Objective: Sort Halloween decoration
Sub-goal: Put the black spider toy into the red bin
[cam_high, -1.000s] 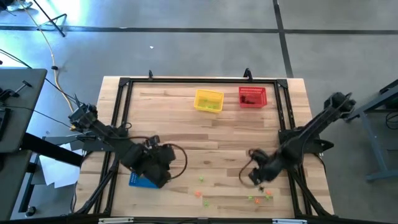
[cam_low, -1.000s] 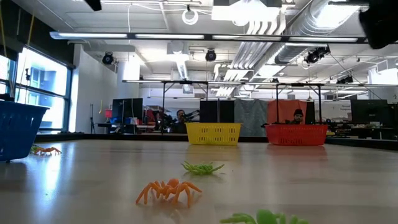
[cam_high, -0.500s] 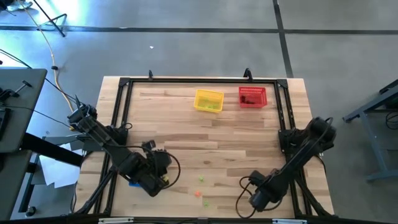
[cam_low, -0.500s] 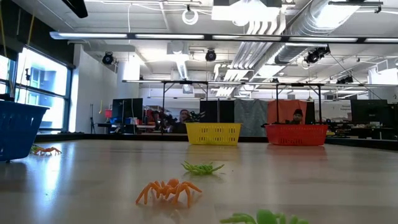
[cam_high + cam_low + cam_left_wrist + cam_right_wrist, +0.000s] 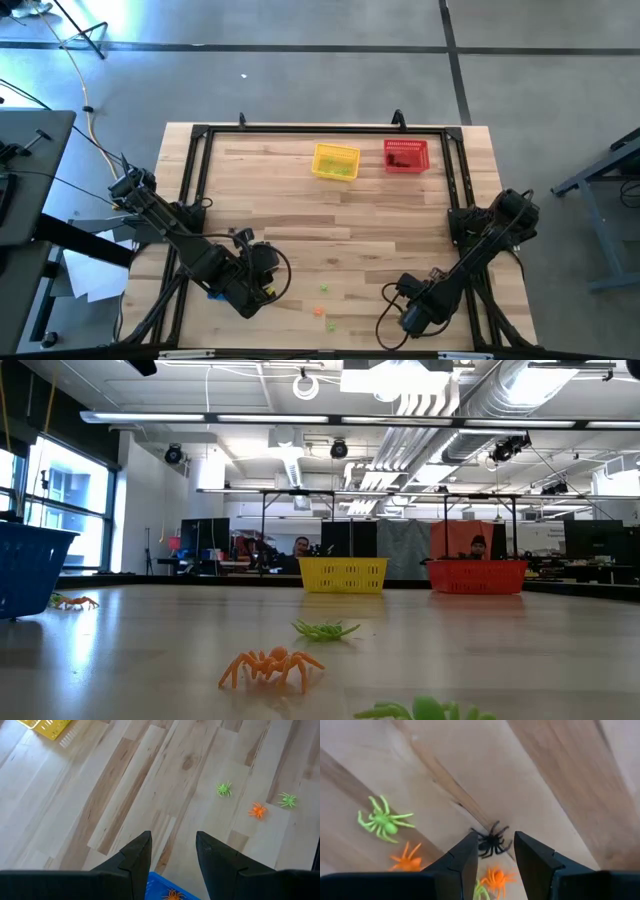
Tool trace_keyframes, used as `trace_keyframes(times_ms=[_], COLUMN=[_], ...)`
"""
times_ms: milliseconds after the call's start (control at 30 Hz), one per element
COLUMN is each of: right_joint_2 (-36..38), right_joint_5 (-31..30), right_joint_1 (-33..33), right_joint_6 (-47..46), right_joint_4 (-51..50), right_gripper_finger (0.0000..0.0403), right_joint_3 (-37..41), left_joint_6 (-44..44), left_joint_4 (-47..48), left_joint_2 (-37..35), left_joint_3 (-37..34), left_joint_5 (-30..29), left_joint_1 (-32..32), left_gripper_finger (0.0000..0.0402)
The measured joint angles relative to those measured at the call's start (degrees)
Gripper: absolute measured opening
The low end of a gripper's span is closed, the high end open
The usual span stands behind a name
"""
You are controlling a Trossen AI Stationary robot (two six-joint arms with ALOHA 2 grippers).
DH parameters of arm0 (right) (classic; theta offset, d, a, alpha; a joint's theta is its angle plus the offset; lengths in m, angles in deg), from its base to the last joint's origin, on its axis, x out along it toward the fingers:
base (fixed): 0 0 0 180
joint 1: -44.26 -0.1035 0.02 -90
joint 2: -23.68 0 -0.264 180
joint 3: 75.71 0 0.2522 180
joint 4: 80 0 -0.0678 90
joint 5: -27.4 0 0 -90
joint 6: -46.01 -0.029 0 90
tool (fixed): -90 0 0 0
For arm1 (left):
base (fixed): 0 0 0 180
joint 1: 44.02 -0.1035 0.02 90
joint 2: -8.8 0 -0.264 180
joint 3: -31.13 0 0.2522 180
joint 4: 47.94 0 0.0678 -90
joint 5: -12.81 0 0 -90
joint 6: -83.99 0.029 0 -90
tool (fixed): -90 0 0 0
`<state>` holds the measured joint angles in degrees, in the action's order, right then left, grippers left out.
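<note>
Hovering with fingers apart, right gripper (image 5: pixel 492 851) straddles black spider (image 5: pixel 491 841) to pinch it; left gripper (image 5: pixel 173 851) waits, fingers apart, over blue basket (image 5: pixel 162 890).

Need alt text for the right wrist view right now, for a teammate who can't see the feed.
The right pincer, open, hangs over a black spider on the wooden table, the spider lying between its fingertips. Nearby lie a green spider and two orange spiders.

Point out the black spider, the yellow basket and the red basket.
black spider (image 5: pixel 491 843): right wrist view, on its body, between the right hand's fingers.
yellow basket (image 5: pixel 321 152): high view, on its rim's corner.
red basket (image 5: pixel 477 576): low view, on its mesh front wall.
</note>
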<state>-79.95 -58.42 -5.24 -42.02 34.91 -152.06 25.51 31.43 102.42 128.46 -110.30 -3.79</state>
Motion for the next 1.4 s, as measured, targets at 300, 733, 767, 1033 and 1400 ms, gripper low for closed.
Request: trace_keyframes(times_ms=[300,733,767,1033,1400], right_joint_2=[0.82,0.48,0.48,3.14,16.19], right_joint_5=[3.89,7.92,8.09,8.03,-3.68], right_joint_1=[0.67,3.89,3.89,4.21,4.37], right_joint_6=[-0.4,5.9,6.07,5.63,0.6], right_joint_4=[10.64,10.2,10.17,9.55,2.88], right_gripper_finger=[0.0124,0.0015,0.0009,0.0003,0.0], right_joint_3=[7.77,7.78,7.78,8.1,8.19], left_joint_6=[0.03,0.05,0.05,0.09,0.09], left_joint_4=[0.04,0.06,0.06,0.06,0.08], left_joint_2=[0.0,0.0,0.0,0.0,0.0], left_joint_3=[0.0,0.04,0.04,0.04,0.04], left_joint_5=[-0.06,-0.66,-0.66,-0.63,-0.66], left_joint_1=[0.0,-0.02,0.0,0.0,0.0], left_gripper_finger=[0.0142,0.0142,0.0142,0.0142,0.0142])
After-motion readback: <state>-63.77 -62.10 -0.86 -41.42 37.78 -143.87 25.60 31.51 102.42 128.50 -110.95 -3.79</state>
